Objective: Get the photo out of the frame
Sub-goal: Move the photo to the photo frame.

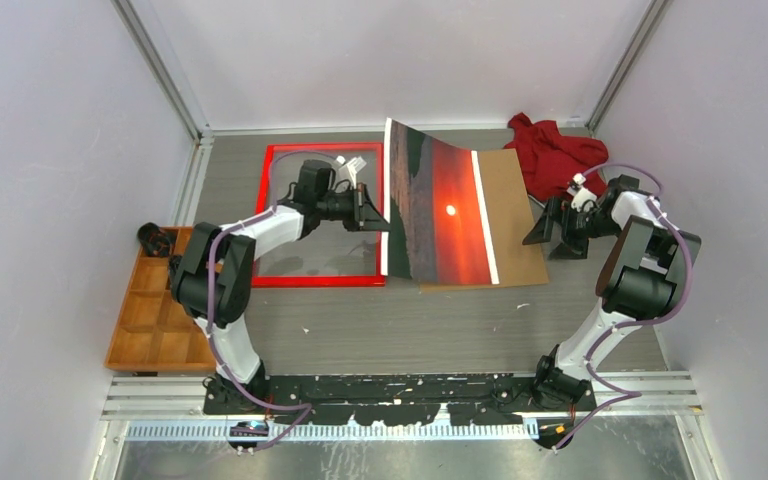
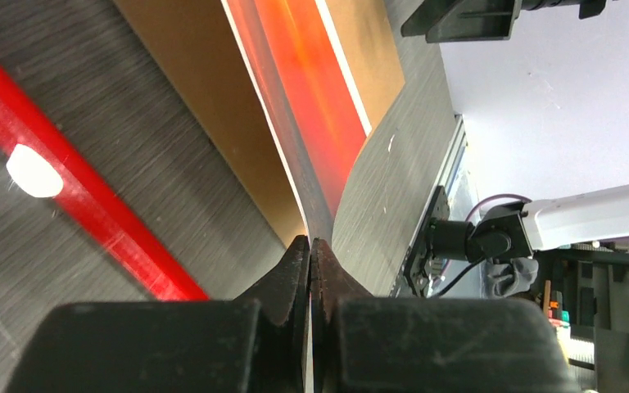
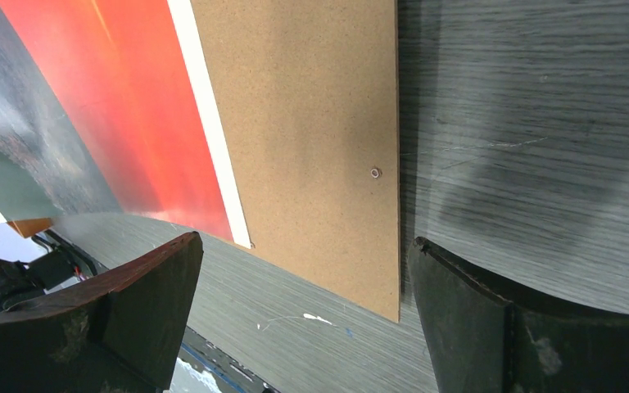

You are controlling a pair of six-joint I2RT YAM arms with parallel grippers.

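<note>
My left claw (image 2: pixel 310 243) is clamped on one edge of the photo (image 1: pixel 447 215), holding that side up just beside the frame (image 1: pixel 315 281), which lies flat on the counter (image 1: pixel 410 330). The photo's other side seems to rest on the backing board (image 1: pixel 513 215). My right claw (image 1: pixel 552 236) gapes wide beside the board, empty.

photo (image 1: pixel 445 215), look: large sunset print; red-orange sky, small bright sun near the middle, dark landscape bands toward its left side, white strip down the left and right edges.
photo, place: outside the frame, just right of it; right part rests on a brown backing board (image 1: pixel 515 220).
photo, pose: not flat; the sheet curves up from the board and its left edge stands raised off the table.
photo, state: near end of the left edge is pinched in the closed left gripper (image 1: pixel 385 228).
frame (image 1: pixel 320 281), look: thin bright red rectangle.
frame, pose: flat on the table, left of the photo; right rail just beside the photo's lifted edge.
</note>
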